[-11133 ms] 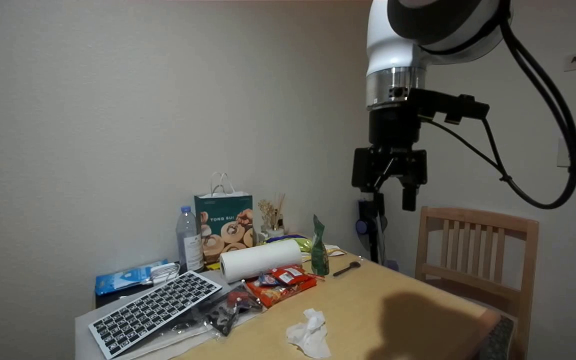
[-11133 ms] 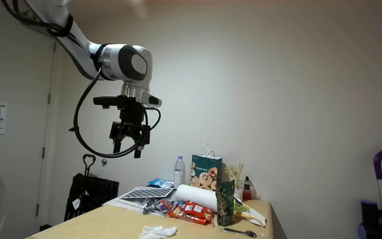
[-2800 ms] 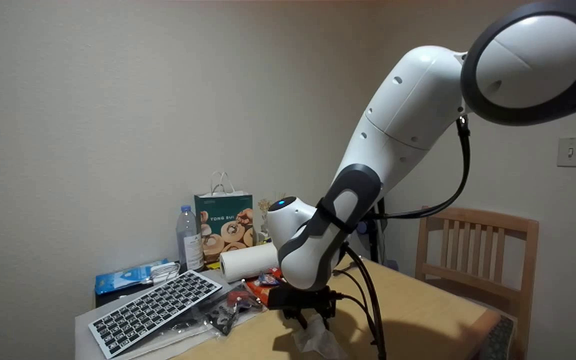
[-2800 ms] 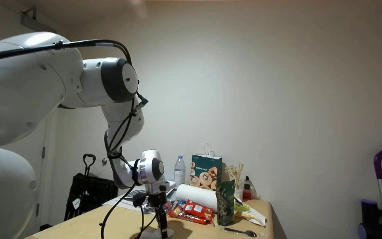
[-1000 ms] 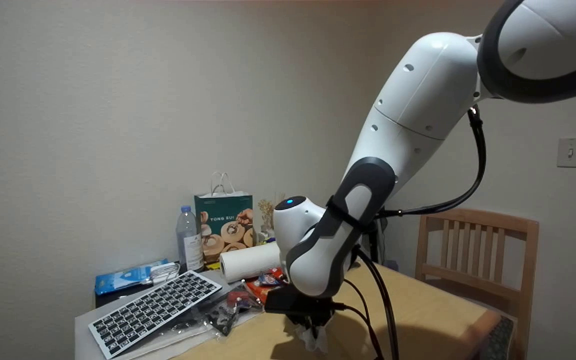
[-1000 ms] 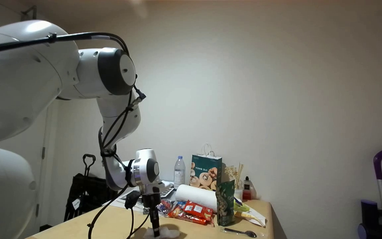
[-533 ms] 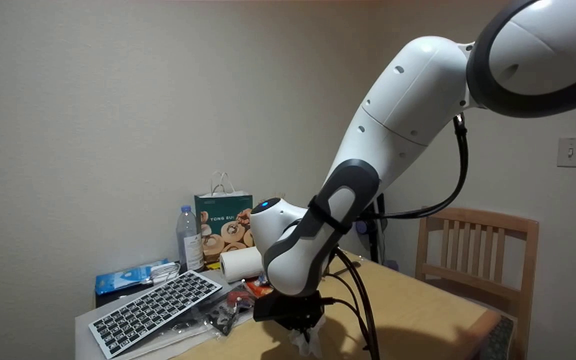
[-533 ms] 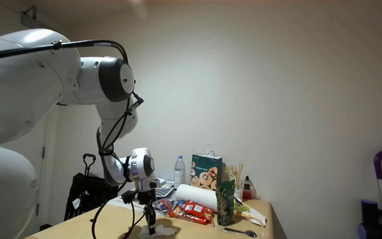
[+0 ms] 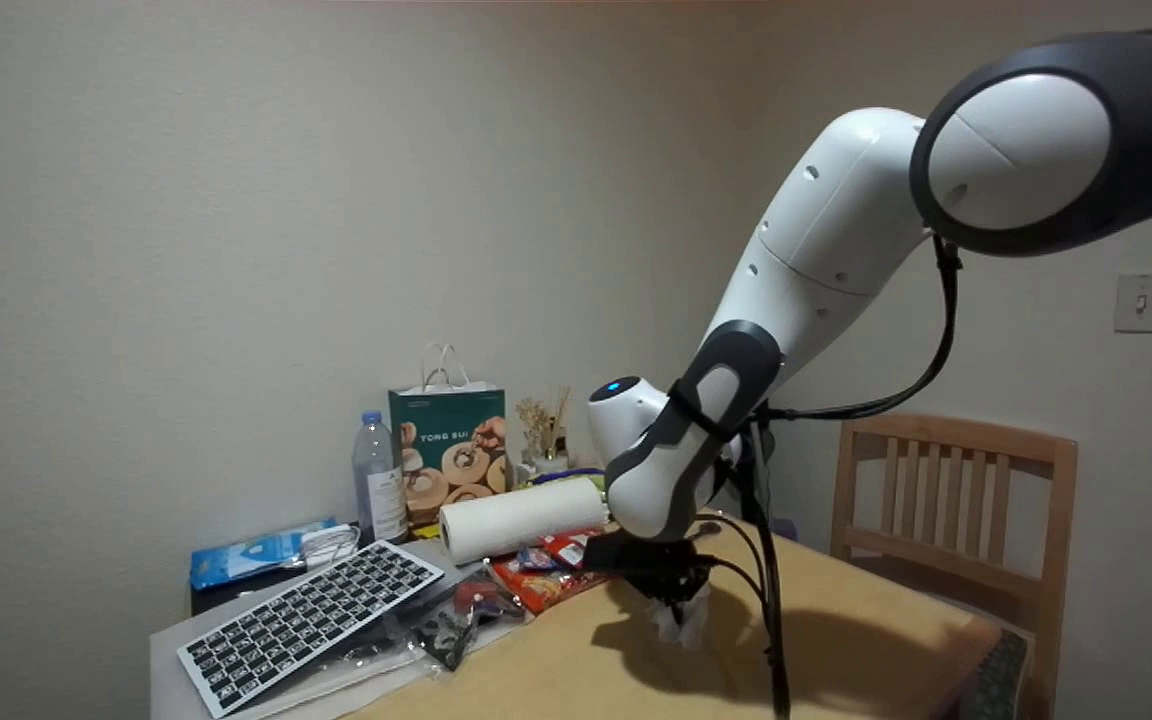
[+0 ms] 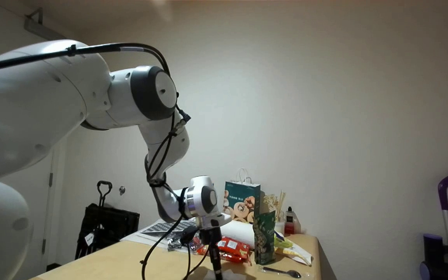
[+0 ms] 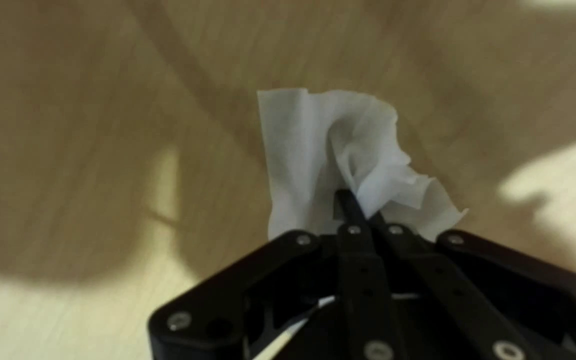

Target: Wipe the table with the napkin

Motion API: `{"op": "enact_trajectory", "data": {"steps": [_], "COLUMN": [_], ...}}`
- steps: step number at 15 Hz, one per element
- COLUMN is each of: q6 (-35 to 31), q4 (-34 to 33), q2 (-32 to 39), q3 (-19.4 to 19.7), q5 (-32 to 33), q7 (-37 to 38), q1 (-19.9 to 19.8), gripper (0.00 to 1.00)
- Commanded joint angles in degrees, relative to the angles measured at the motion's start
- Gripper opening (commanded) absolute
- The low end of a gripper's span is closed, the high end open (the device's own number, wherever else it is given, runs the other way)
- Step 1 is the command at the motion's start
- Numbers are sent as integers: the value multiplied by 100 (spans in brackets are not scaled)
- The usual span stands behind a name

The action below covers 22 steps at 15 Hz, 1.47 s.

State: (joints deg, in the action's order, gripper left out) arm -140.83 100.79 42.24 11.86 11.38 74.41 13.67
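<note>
white paper napkin (image 11: 313, 162): one, thin and crumpled, down at the wooden tabletop (image 9: 536, 680), beneath the robotiq gripper (image 11: 360, 209); full contact with the wood hard to judge
napkin handling: by its look very light, soft and limp — apt to bunch under the grip and to tear if dragged hard
napkin hold: best by a gathered fold near the middle, loose edges left spread beneath to wipe
gripper: jaws pressed close together, pinching a napkin fold
panda arm (image 9: 816, 240): elbow high, wrist low — gripper aimed nearly straight down, in both exterior views
</note>
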Motion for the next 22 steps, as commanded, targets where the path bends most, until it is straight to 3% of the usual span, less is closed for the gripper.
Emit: {"op": "enact_trajectory", "data": {"steps": [1,3,8,15,16,18,22], "q6": [-67,-134,132,814,593,608,706], "q4": [0,2,-259,-938,-695,-761,-645], "q2": [12,22,173,539,391,429,341], "q3": [36,63,86,343,345,362,253], "q5": [-114,-247,-387,-1254,-998,-1027,-979], "q7": [3,-11,114,318,149,112,-114], "q1": [-181,-404,-515,-1581,-1393,-1551,-1416], "gripper": [1,1,0,0,0,1,0]}}
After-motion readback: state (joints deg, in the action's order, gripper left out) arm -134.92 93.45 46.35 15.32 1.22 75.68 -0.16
